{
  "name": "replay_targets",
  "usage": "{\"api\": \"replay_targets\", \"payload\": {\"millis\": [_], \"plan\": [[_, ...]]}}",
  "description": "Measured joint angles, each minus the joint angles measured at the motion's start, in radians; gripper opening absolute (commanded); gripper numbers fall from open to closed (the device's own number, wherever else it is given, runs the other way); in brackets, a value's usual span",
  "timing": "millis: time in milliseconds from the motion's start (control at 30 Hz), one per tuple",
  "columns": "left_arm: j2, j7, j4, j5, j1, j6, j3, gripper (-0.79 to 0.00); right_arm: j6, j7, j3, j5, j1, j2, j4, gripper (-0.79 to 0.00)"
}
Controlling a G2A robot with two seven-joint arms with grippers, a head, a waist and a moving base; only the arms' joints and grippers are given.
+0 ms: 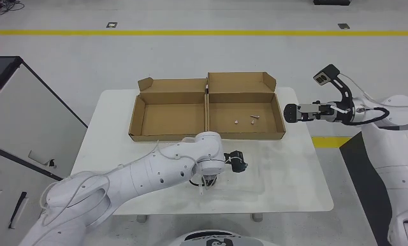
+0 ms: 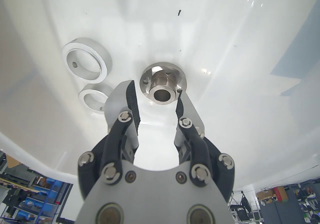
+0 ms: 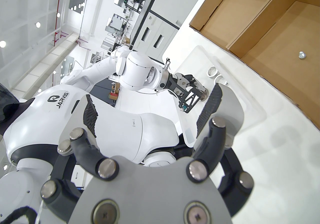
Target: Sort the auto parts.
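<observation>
Left gripper [image 2: 155, 93], jaws partly open, straddles the flanged metal hub [image 2: 163, 79] lying in the white tray [image 2: 200, 22] beside two collar rings [image 2: 86, 59]; right gripper [image 1: 288, 113] gapes wide, well apart from the tray.

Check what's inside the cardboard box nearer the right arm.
Three small metal parts, one apart from the other two, lie on the floor of the box. Its near wall hides the floor strip just behind it, so anything there can't be seen.
</observation>
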Motion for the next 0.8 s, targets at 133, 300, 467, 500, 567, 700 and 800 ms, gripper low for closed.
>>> {"api": "replay_targets", "payload": {"millis": [133, 300, 467, 500, 567, 700, 800], "plan": [[-0.006, 0.0, 0.014, 0.009, -0.004, 0.01, 0.007, -0.409, 0.0, 0.0, 0.0, 0.0, 0.0, 0.0, 0.0, 0.0], [-0.013, 0.0, 0.03, 0.017, -0.01, 0.026, 0.01, -0.406, 0.0, 0.0, 0.0, 0.0, 0.0, 0.0, 0.0, 0.0], [-0.02, 0.005, 0.044, 0.034, -0.012, 0.041, 0.002, -0.406, 0.0, 0.0, 0.0, 0.0, 0.0, 0.0, 0.0, 0.0], [-0.022, 0.009, 0.047, 0.037, -0.012, 0.042, 0.0, -0.406, 0.0, 0.0, 0.0, 0.0, 0.0, 0.0, 0.0, 0.0], [-0.025, 0.012, 0.051, 0.043, -0.011, 0.042, -0.002, -0.406, 0.0, 0.0, 0.0, 0.0, 0.0, 0.0, 0.0, 0.0], [-0.028, 0.019, 0.054, 0.029, -0.007, 0.023, -0.01, -0.388, 0.0, 0.0, 0.0, 0.0, 0.0, 0.0, 0.0, 0.0], [-0.028, 0.021, 0.057, 0.013, 0.0, -0.002, -0.015, -0.345, 0.0, 0.0, 0.0, 0.0, 0.0, 0.0, 0.0, 0.0]]}}
